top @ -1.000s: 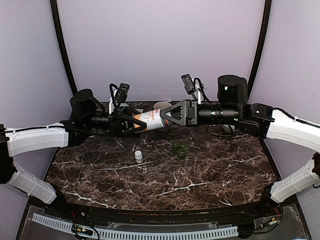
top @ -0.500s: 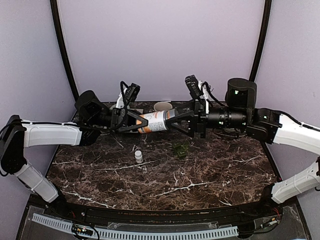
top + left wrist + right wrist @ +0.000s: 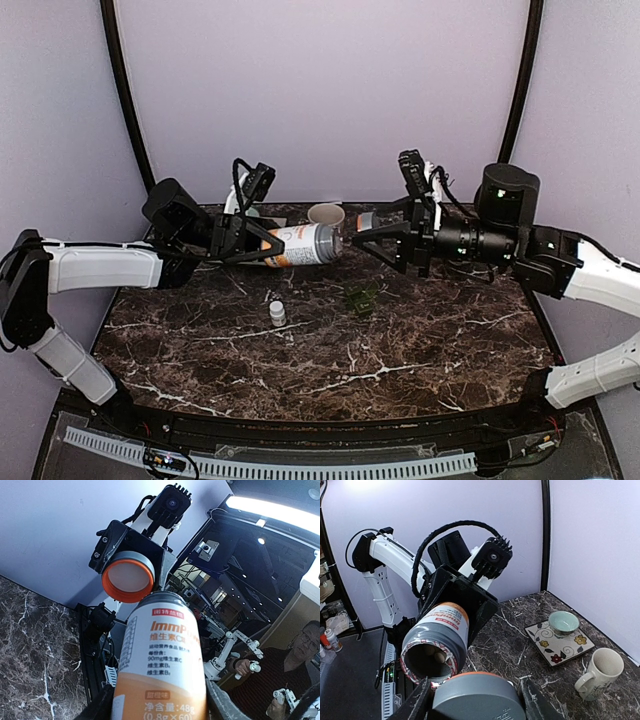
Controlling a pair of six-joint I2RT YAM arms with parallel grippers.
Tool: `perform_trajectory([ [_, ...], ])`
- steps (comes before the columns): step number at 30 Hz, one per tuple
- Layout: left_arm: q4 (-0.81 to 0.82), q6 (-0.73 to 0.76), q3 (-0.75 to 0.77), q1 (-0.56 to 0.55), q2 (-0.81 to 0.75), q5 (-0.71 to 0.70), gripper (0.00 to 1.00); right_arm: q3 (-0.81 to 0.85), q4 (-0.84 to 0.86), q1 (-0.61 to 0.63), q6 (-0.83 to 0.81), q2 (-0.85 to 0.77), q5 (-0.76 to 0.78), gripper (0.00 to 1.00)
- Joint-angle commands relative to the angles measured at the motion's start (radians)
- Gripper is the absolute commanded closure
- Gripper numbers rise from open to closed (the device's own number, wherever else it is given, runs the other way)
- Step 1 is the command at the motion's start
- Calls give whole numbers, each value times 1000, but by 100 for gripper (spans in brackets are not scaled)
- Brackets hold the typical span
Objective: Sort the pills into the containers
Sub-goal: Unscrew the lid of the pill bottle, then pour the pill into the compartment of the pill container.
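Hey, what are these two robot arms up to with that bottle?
They are opening a vitamin bottle in mid-air. The left gripper holds the bottle on its side above the table, and the right gripper holds its grey-and-orange cap, already off and just clear of the open mouth. Below them on the marble table sits the small dark green pill box, with a small white bottle standing nearby. The box is too small here to tell whether it holds pills.

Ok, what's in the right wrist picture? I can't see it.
An open pill bottle in the left fingers faces the camera; the right fingers hold its grey cap below. A cream mug and green bowl sit nearby.
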Motion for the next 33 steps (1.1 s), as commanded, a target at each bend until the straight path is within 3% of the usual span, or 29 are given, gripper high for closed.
perform_trajectory([
  [1,-86,137,3,1,-58,-21,100,-34,61,-4,64,-45,128,83],
  [18,-75,343,-107,2,49,-209,100,-230,43,-7,263,-139,552,84],
  [33,36,401,-108,2,276,-298,100,-344,92,-13,337,-156,708,85],
])
